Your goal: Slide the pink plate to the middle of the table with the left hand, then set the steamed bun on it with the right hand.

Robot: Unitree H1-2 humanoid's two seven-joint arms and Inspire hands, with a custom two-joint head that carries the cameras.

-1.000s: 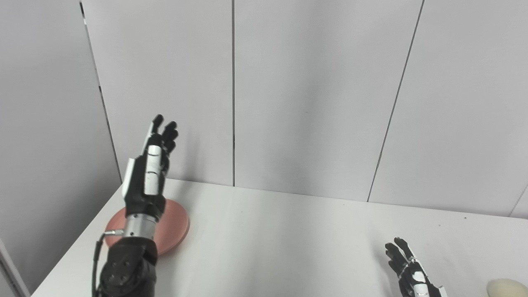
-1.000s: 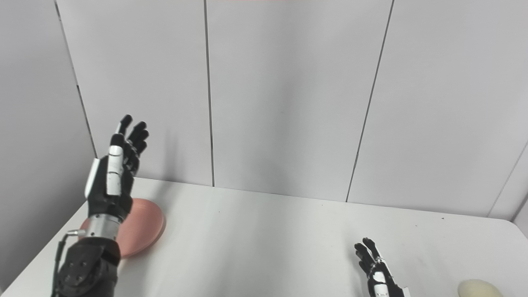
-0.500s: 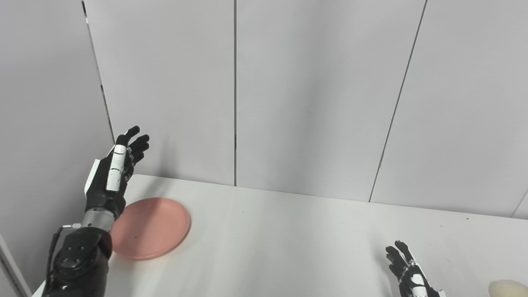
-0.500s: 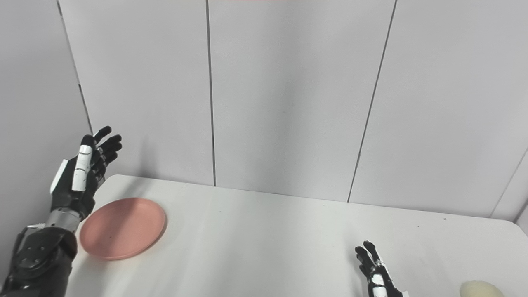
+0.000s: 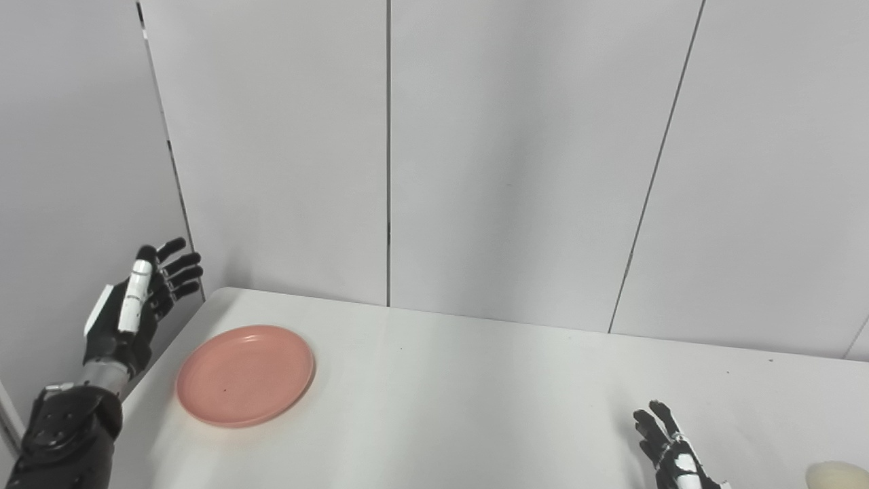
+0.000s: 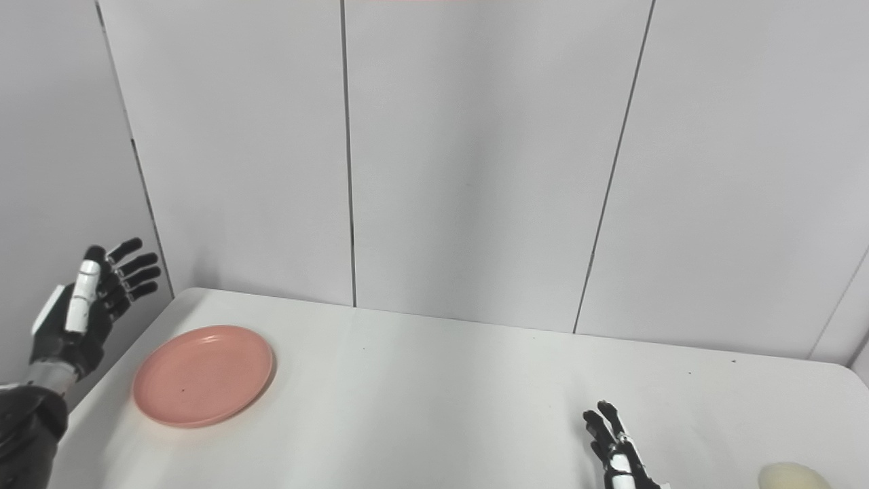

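The pink plate [image 5: 245, 374] lies flat near the left end of the white table [image 5: 475, 394], empty. My left hand [image 5: 139, 305] is open, fingers spread, raised in the air beyond the table's left edge, apart from the plate. My right hand [image 5: 669, 451] is open and empty, low over the table at the bottom right. The pale steamed bun [image 5: 838, 475] sits on the table at the bottom right corner, to the right of the right hand and cut off by the frame edge. It also shows in the right eye view [image 6: 791, 476].
Grey wall panels [image 5: 516, 156] stand right behind the table's far edge. The table's left edge [image 5: 170, 346] runs just left of the plate.
My left hand has moved left and down, from over the plate to beyond the table's left edge, uncovering the plate. The plate, bun and right hand have stayed in place.
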